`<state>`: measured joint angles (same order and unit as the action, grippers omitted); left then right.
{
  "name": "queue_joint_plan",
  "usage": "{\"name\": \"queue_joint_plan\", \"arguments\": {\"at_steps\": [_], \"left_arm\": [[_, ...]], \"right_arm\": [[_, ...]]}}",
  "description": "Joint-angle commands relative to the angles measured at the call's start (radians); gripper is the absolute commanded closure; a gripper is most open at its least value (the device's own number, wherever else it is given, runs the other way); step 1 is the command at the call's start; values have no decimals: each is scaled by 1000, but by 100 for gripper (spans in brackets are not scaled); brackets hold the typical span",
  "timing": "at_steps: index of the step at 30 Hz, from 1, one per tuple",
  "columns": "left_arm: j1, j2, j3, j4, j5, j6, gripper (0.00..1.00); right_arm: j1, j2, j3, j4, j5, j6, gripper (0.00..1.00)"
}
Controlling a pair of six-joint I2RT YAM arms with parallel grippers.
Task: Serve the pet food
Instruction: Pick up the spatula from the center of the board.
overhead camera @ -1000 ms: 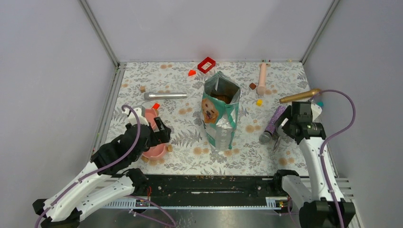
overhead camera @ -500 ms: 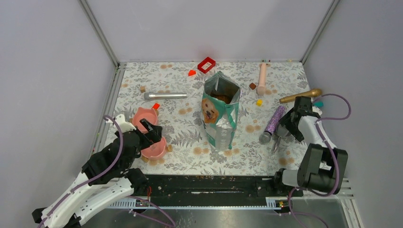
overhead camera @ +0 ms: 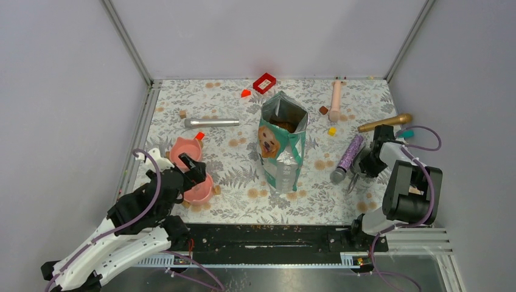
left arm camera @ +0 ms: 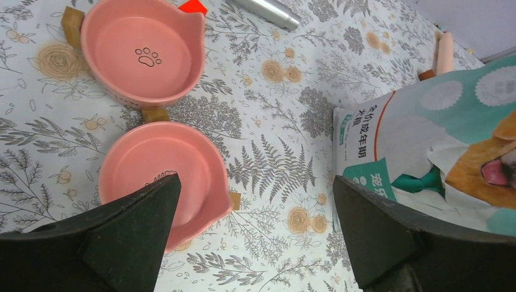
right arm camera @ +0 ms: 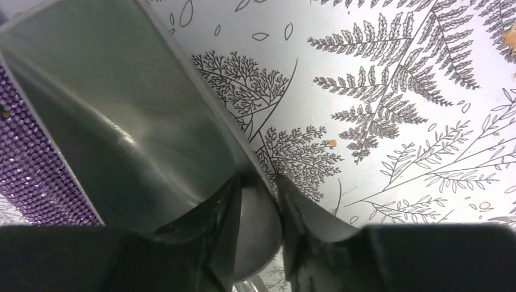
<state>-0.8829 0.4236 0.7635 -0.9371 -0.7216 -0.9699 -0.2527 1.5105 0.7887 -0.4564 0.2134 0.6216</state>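
Note:
The teal-green and white pouch (overhead camera: 281,152) with a dog's face stands open mid-table, brown pet food (overhead camera: 283,125) showing in its mouth. Two empty pink bowls (overhead camera: 185,150) (overhead camera: 199,188) sit to its left; the left wrist view shows the far bowl (left arm camera: 143,52) and the near bowl (left arm camera: 158,176). My left gripper (overhead camera: 196,170) hangs open above the near bowl's far edge, nothing between its fingers (left arm camera: 255,182). At the right, my right gripper (overhead camera: 365,167) is low on the table, closing on the wall of a metal scoop (right arm camera: 122,109), one finger on each side (right arm camera: 258,182).
A purple glitter cylinder (overhead camera: 345,158) lies just left of the right gripper, a gold one (overhead camera: 384,122) behind it. A silver cylinder (overhead camera: 212,122), a pink one (overhead camera: 335,100), a red block (overhead camera: 264,83) and a yellow block (overhead camera: 331,131) lie around the pouch.
My right arm has folded down to the table and its gripper is closing from open onto the scoop. My left arm moved slightly to the left, uncovering more of the far bowl.

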Motion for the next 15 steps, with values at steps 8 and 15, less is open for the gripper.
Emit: {"name": "queue_joint_plan", "arguments": {"at_steps": [8, 15], "left_arm": [[-18, -53, -11, -29, -97, -79, 1], [-54, -170, -28, 26, -43, -29, 1]], "right_arm": [[-10, -205, -36, -68, -96, 0, 100], [-10, -610, -95, -186, -205, -10, 100]]}}
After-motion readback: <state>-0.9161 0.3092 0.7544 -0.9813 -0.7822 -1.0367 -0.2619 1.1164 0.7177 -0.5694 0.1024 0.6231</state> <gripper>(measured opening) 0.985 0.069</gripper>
